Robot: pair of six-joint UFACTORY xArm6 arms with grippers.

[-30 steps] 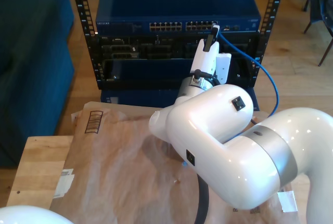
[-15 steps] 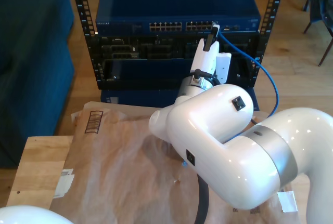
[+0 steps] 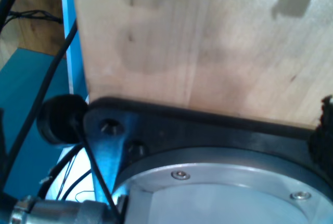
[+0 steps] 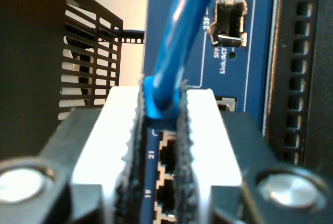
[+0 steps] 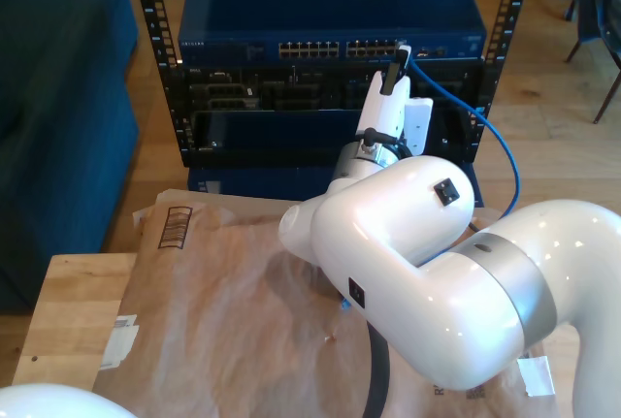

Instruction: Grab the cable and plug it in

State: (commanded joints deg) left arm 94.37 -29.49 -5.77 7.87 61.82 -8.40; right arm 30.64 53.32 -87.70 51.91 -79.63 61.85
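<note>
The cable (image 5: 497, 139) is thin and bright blue. In the exterior view it curves down the right side of the rack from the front of the blue network switch (image 5: 330, 6). My second gripper (image 5: 396, 67) reaches up to the right end of the switch's port row, shut on the cable's plug end. Up close, the blue plug (image 4: 158, 104) is pinched between the white fingers (image 4: 210, 130), and the cable (image 4: 179, 31) runs away from them. The plug sits just past the port numbered 21, at the end of the row; whether it is seated is hidden by the pads.
Black rack posts (image 5: 146, 11) flank the switch, with dark units (image 5: 243, 98) below it. Brown paper (image 5: 223, 292) covers the wooden table (image 5: 73, 311). An SFP slot (image 4: 229, 24) lies beside the plug. A wooden surface (image 3: 208, 42) and dark cables (image 3: 31, 104) appear in the first wrist view.
</note>
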